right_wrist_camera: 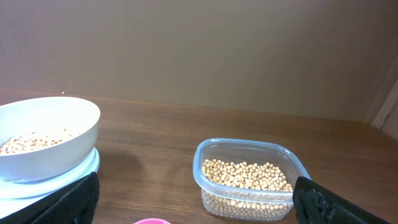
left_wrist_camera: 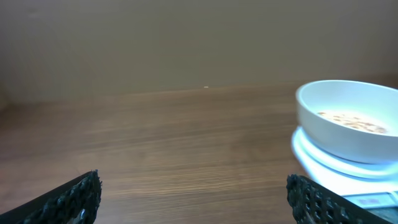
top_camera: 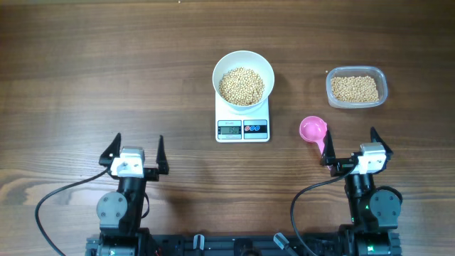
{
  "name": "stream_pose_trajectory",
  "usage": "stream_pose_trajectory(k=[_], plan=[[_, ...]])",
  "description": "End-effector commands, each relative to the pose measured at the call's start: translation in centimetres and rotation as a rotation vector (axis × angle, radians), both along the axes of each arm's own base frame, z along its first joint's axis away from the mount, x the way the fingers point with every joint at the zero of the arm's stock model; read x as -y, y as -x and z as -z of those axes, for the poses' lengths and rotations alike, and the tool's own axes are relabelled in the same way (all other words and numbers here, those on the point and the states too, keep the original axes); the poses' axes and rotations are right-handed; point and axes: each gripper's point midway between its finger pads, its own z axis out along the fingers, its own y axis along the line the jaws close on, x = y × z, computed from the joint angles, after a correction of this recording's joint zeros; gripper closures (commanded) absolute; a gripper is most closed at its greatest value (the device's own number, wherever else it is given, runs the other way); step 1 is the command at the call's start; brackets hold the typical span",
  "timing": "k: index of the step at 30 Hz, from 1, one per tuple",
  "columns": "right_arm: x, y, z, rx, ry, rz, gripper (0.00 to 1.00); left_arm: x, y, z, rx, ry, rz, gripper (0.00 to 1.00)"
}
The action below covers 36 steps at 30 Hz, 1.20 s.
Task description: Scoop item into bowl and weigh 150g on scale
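Observation:
The white bowl (top_camera: 243,55) stands on the white scale (top_camera: 243,129) at the table's middle, and pale-tan beans (top_camera: 241,86) fill its bottom. The scale's display shows digits too small to read. My left gripper (top_camera: 138,140) hovers open near the front left, well away from the scale; in its wrist view the bowl (left_wrist_camera: 348,140) sits far right of the left gripper (left_wrist_camera: 193,180). My right gripper (top_camera: 351,142) is open at the front right, with nothing between its fingers. From its wrist view the right gripper (right_wrist_camera: 194,183) faces the gap between the bowl (right_wrist_camera: 50,149) and the tub.
A clear plastic tub (top_camera: 381,87) of beans stands at the back right, also in the right wrist view as the tub (right_wrist_camera: 205,186). A pink scoop (top_camera: 313,130) lies empty between the scale and my right gripper, its handle pointing toward the front.

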Motion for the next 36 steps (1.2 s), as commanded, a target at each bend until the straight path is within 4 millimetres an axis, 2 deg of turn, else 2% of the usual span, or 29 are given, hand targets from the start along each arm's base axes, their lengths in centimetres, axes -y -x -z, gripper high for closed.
stream_pose_trajectory(k=[1, 5, 36], plan=[[0.06, 0.06, -0.25, 0.012, -0.001, 0.001, 0.00, -2.18, 0.05, 0.07, 0.008, 0.008, -0.116, 0.00], [0.06, 0.06, -0.25, 0.012, -0.002, 0.001, 0.00, -2.81, 0.09, 0.12, 0.010, 0.121, -0.143, 0.00], [0.06, 0.06, -0.25, 0.012, -0.001, 0.001, 0.00, -2.13, 0.04, 0.26, 0.002, 0.110, -0.102, 0.00]])
